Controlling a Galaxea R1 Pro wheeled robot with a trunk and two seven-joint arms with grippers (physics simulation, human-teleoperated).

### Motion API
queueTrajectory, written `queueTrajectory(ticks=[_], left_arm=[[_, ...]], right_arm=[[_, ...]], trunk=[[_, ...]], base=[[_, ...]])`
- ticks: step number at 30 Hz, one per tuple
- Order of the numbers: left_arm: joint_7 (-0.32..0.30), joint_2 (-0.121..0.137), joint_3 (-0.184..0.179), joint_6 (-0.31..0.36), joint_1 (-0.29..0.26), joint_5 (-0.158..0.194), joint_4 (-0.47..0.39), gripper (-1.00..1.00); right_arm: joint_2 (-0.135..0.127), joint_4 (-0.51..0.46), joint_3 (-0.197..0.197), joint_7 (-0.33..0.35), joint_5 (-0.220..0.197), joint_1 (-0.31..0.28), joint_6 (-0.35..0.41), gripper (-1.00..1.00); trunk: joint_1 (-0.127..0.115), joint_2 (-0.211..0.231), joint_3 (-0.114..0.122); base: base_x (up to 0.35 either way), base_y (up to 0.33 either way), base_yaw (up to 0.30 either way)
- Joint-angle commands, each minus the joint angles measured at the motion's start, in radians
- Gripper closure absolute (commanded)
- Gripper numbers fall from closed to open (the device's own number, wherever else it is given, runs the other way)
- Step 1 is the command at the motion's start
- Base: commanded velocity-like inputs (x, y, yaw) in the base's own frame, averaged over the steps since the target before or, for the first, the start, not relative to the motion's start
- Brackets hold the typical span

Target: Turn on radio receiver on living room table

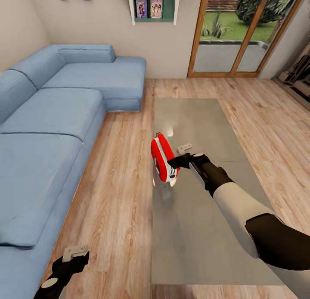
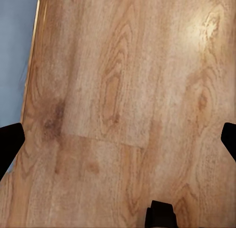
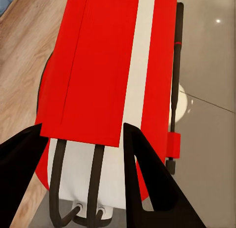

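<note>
1. Right arm [image 1: 241,204], nearest the head camera, reaches from 4 o'clock toward the middle of the view and ends at the radio.
2. Sofa [image 1: 56,118] fills the 9 o'clock side; the floor [image 1: 125,161] runs between it and the table [image 1: 202,230].
3. On the table the radio [image 1: 163,161] stands on edge at the table's sofa-side rim, about halfway along, its handle at 12 o'clock.
4. The right gripper [image 1: 174,163] is at the radio's 3 o'clock side. In the right wrist view its two dark fingers [image 3: 147,183] stand apart, straddling the red body [image 3: 108,70]; I cannot tell whether they press it.
5. The left gripper [image 1: 73,253] hangs at 7 o'clock over bare floor, well apart from the radio, fingers spread wide.
6. Judgement: the step is pressing or touching the radio to switch it on. It stands narrow and close to the rim, so push gently and squarely; a sideways shove toward 9 o'clock could tip it off.
</note>
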Motion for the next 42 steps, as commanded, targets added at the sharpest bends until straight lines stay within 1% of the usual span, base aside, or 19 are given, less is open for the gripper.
queueTrajectory(ticks=[1, 42], left_arm=[[0.0, 0.0, 0.0, 0.0, 0.0, 0.0, 0.0, -1.0], [-0.001, 0.0, 0.001, -0.003, 0.0, -0.001, 0.0, -1.0]], right_arm=[[0.0, -0.001, 0.0, 0.0, -0.003, 0.0, 0.0, 1.0], [0.002, -0.001, 0.001, 0.0, -0.002, 0.0, 0.01, 1.0]], trunk=[[0.0, 0.0, 0.002], [0.0, 0.0, 0.069]], base=[[0.0, 0.0, 0.0], [0.0, 0.0, 0.0]])
